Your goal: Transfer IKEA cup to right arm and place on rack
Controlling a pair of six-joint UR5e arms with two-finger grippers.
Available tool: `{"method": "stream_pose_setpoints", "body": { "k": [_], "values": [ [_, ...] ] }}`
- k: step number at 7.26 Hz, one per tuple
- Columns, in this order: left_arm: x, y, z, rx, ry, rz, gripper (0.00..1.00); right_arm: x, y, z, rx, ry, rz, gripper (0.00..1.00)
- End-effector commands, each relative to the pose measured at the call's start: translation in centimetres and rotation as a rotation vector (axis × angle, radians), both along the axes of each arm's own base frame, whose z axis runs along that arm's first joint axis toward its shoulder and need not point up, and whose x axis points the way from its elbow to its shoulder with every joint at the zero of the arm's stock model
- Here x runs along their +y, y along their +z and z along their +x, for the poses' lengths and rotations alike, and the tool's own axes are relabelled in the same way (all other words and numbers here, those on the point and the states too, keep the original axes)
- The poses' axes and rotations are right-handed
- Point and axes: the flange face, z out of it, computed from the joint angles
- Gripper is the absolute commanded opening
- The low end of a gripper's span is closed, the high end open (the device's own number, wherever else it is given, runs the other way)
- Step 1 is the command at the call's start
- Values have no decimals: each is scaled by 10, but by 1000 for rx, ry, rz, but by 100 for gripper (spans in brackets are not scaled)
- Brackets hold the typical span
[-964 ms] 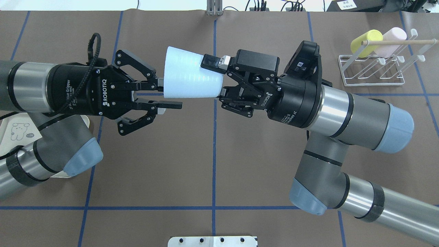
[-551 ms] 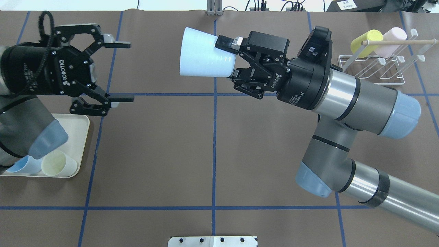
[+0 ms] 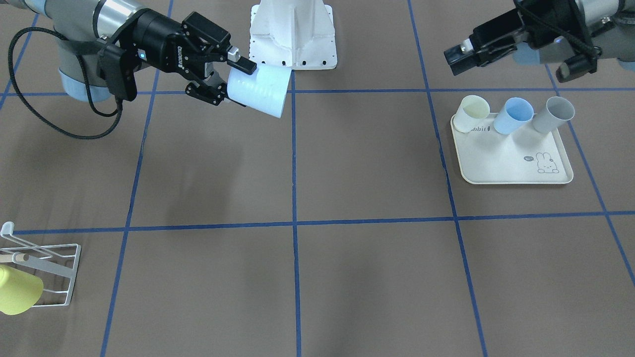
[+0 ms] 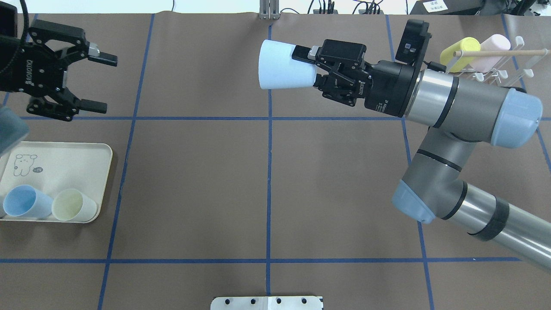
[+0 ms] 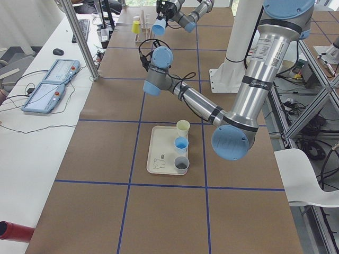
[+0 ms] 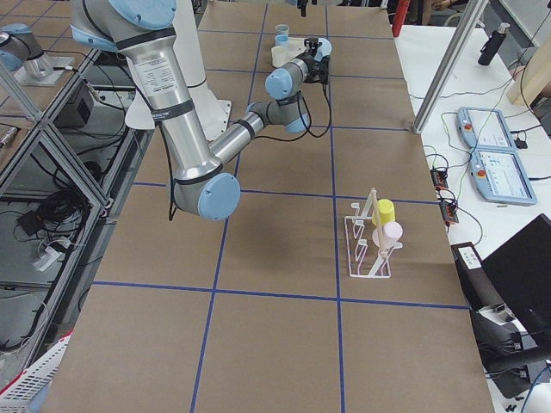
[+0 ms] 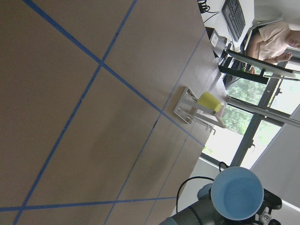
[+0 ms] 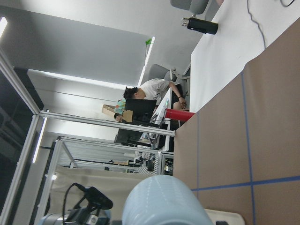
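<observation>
While our right gripper point(image 4: 312, 69) is closed on the narrow end of the pale blue cup point(image 4: 282, 71), held above the table point(image 4: 193, 181) on its side with the mouth toward the wide-spread left gripper point(image 4: 102, 82), we note the rack point(image 4: 499, 52) lies opposite, behind the right wrist point(image 4: 434, 97).

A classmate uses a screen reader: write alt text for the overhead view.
The right gripper holds a pale blue cup sideways over the middle of the table. The left gripper hangs open and empty at far left, near a cream tray with three cups; a white rack stands at far right.
</observation>
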Motion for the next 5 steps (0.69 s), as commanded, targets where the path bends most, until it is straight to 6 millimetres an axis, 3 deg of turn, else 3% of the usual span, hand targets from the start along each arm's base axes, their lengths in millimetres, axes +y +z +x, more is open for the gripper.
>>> {"method": "stream_pose_setpoints", "body": {
  "k": [1,2,3,5],
  "values": [
    [-23,20,-19,-89,-62,92,100,-57,16,63,266,17,-15,28],
    [-28,35,-35,-136,-102,156,100,-76,28,80,392,50,-12,28],
    [-31,47,-38,-175,-109,169,100,-94,50,106,488,90,-58,28],
    [-50,60,-50,-282,-126,159,100,-140,87,174,818,112,-83,31]
  ]
}}
